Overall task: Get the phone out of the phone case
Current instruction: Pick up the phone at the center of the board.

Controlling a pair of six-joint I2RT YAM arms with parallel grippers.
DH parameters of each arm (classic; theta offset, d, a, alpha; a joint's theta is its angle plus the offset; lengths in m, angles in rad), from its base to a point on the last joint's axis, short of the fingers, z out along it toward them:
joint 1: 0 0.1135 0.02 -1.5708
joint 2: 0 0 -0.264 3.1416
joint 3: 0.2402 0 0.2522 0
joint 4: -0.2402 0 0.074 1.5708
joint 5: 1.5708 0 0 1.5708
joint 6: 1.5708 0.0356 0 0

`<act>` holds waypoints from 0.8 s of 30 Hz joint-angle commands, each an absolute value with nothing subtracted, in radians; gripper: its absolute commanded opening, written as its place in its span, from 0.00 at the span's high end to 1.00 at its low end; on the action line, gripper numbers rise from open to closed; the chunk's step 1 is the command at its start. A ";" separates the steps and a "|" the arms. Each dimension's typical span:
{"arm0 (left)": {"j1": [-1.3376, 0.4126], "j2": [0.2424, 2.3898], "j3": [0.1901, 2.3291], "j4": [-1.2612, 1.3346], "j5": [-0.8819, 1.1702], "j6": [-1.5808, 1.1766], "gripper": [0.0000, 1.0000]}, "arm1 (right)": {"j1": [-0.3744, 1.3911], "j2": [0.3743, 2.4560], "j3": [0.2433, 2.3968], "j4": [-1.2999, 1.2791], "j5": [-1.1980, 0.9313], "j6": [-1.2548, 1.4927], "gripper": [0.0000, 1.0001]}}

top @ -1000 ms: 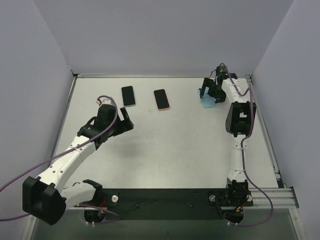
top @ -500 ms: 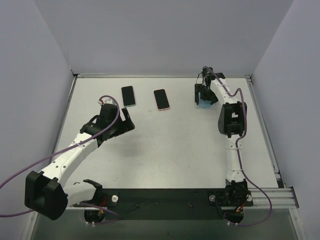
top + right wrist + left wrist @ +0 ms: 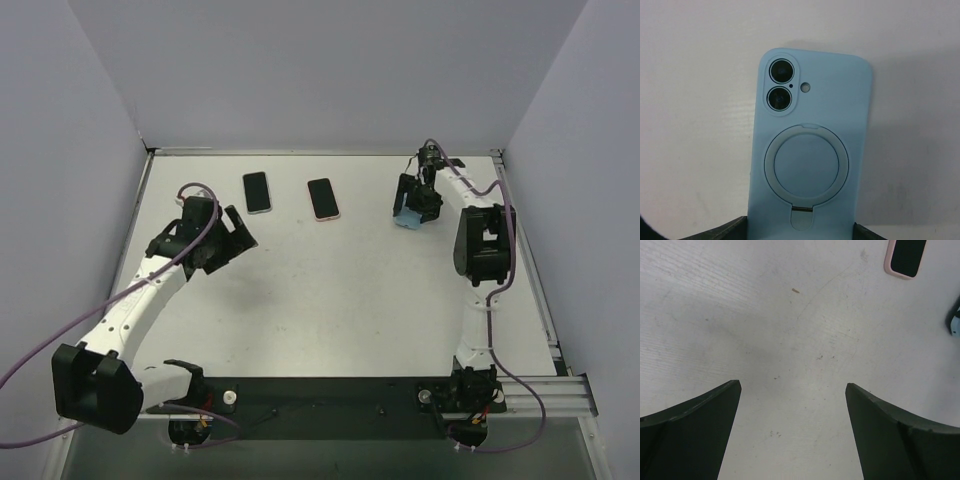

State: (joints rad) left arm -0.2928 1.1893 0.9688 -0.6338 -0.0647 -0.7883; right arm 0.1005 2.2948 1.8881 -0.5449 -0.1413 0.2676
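A light blue phone case [image 3: 815, 100] with a round ring stand shows its back in the right wrist view. The phone's two camera lenses [image 3: 779, 85] look out through it; the rest of the phone is hidden inside. My right gripper [image 3: 801, 227] is shut on the case's lower end, one finger against each long side. From above, the case [image 3: 406, 219] hangs tilted under the right gripper [image 3: 413, 205] at the table's back right. My left gripper [image 3: 238, 228] is open over bare table at the left, its fingertips [image 3: 735, 387] wide apart with nothing between them.
Two other phones lie flat near the back: a black one in a pale case [image 3: 257, 192] and one in a pink case [image 3: 322, 199], whose corner shows in the left wrist view [image 3: 905, 257]. Walls enclose the white table [image 3: 330, 290].
My right gripper's fingers have drawn in against the blue case and it has shifted slightly with the case. The left arm has barely moved, only turning its gripper a little.
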 commanded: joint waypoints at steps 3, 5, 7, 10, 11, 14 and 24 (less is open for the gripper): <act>-0.296 1.339 1.155 -0.641 0.182 -0.801 0.02 | 0.107 2.010 1.593 -0.434 -0.284 0.389 1.00; -0.308 1.399 1.242 -0.716 0.239 -0.787 0.03 | 0.109 1.925 1.472 -0.394 -0.328 0.414 1.00; -0.334 1.472 1.284 -0.755 0.258 -0.788 0.03 | 0.107 1.837 1.378 -0.344 -0.369 0.452 1.00; -0.377 1.514 1.263 -0.712 0.273 -0.860 0.02 | 0.123 1.735 1.224 -0.299 -0.423 0.494 1.00; -0.388 1.513 1.232 -0.625 0.297 -0.891 0.02 | 0.129 1.711 1.186 -0.290 -0.429 0.497 1.00; -0.413 1.531 1.112 -0.403 0.436 -0.997 0.03 | 0.161 1.619 1.059 -0.265 -0.452 0.520 1.00; -0.552 1.739 1.135 -0.209 0.568 -1.052 0.03 | 0.255 1.367 0.784 -0.206 -0.552 0.522 1.00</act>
State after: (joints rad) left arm -0.4961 1.6951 1.1065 -0.3645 0.4854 -0.9905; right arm 0.2340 1.4666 0.8314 -0.2588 -0.4561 0.5198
